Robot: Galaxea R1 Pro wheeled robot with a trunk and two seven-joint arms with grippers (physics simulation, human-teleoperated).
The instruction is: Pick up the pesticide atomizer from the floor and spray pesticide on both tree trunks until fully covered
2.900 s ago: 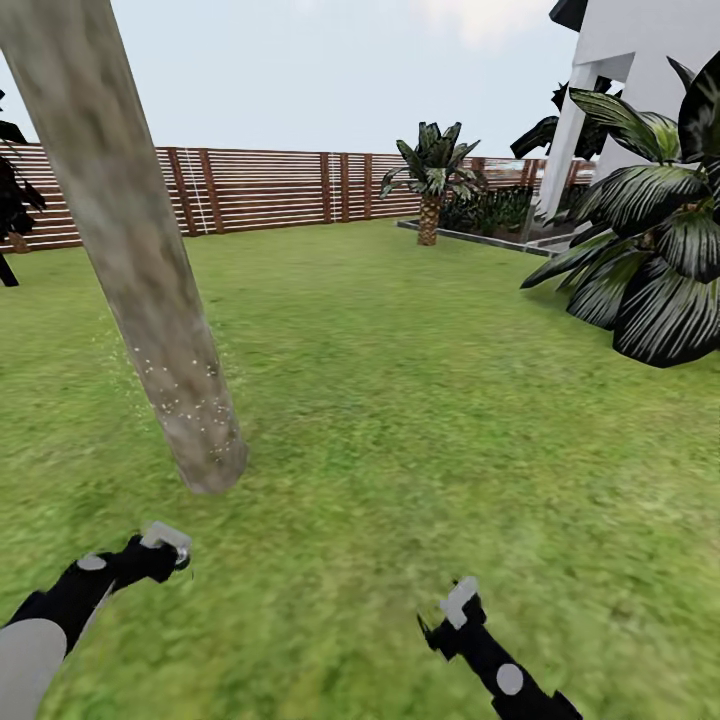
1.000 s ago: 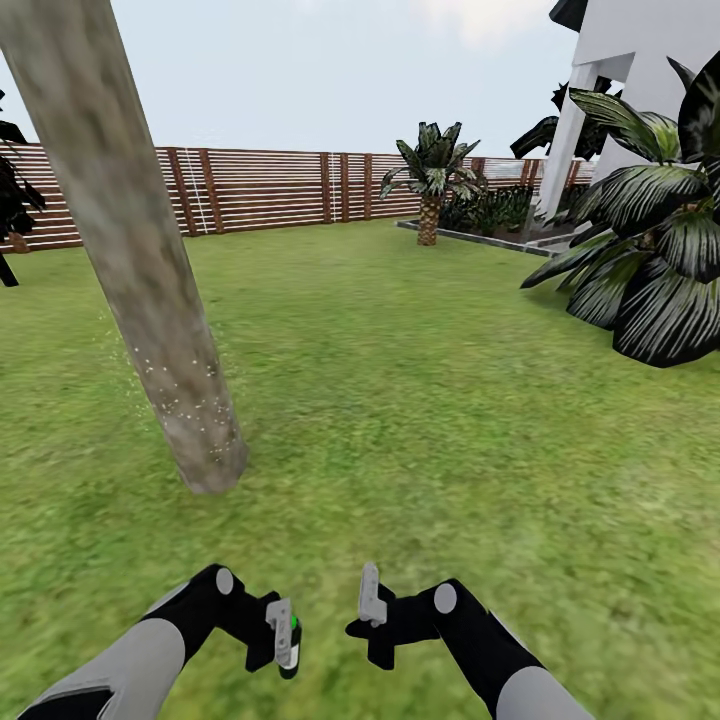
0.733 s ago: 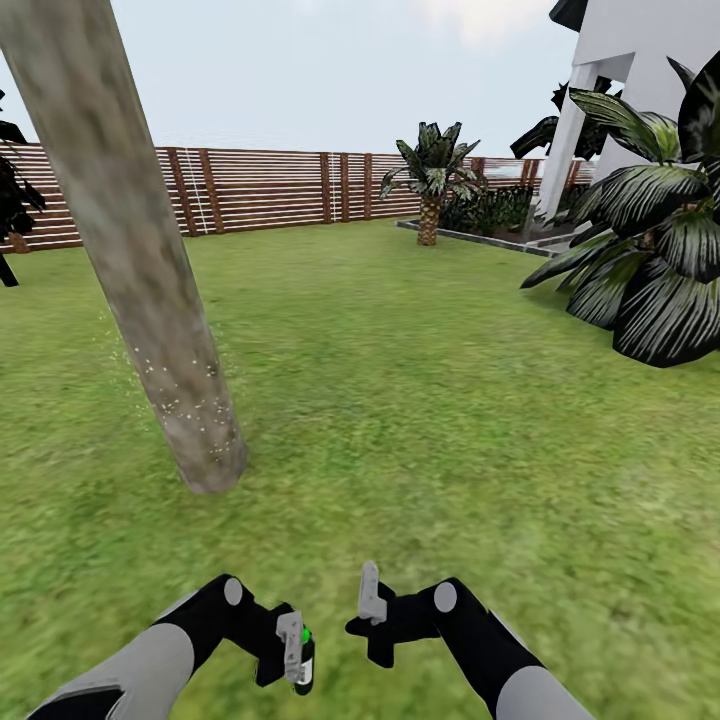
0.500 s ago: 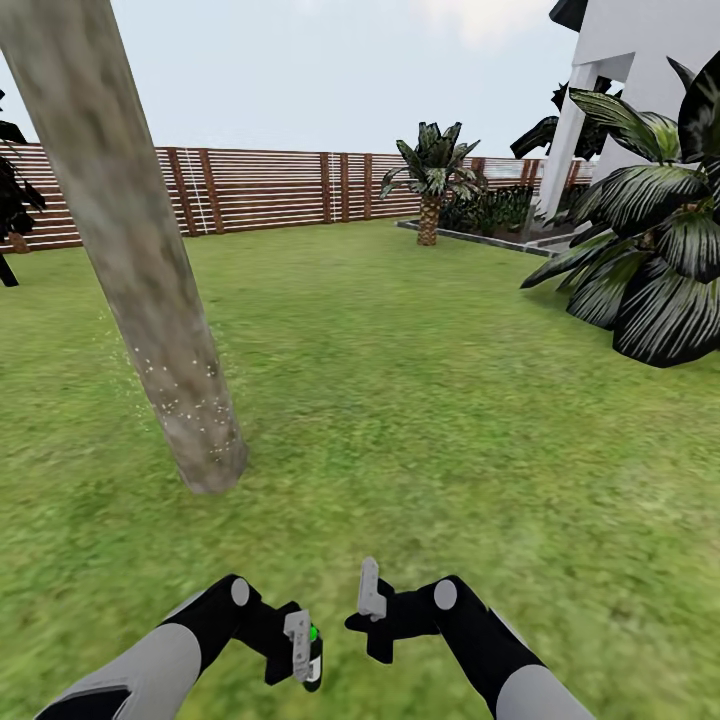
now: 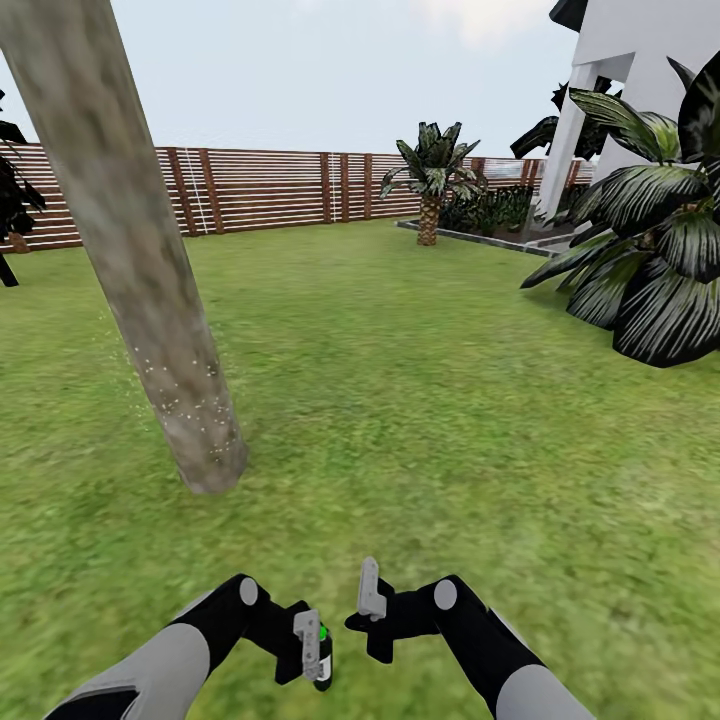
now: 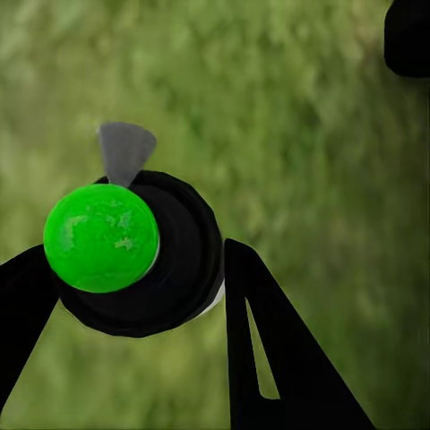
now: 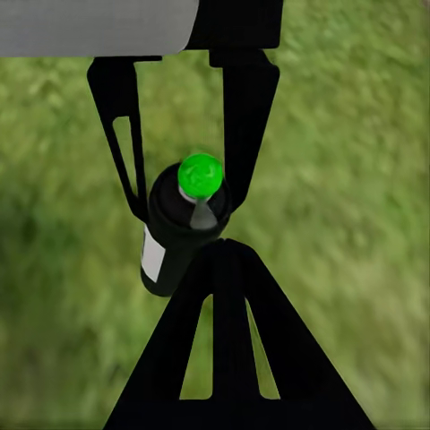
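Observation:
The pesticide atomizer is a small black bottle with a green top and a white label. My left gripper is shut on it, low in the head view. The left wrist view looks down on the atomizer between the two black fingers. My right gripper is shut and holds nothing, a short way right of the bottle. Its wrist view faces the atomizer just past its fingertips. One tree trunk, pale and mottled, stands ahead on the left, with whitish specks on its lower part.
Grass floor spreads out ahead to a brown slat fence. A short palm stands at the back. Large dark-leaved plants and a white house are on the right.
My left gripper has carried the atomizer rightwards and a little lower, closer to the right gripper. Earlier both arms were spread apart and have since folded inward. The view has not shifted.

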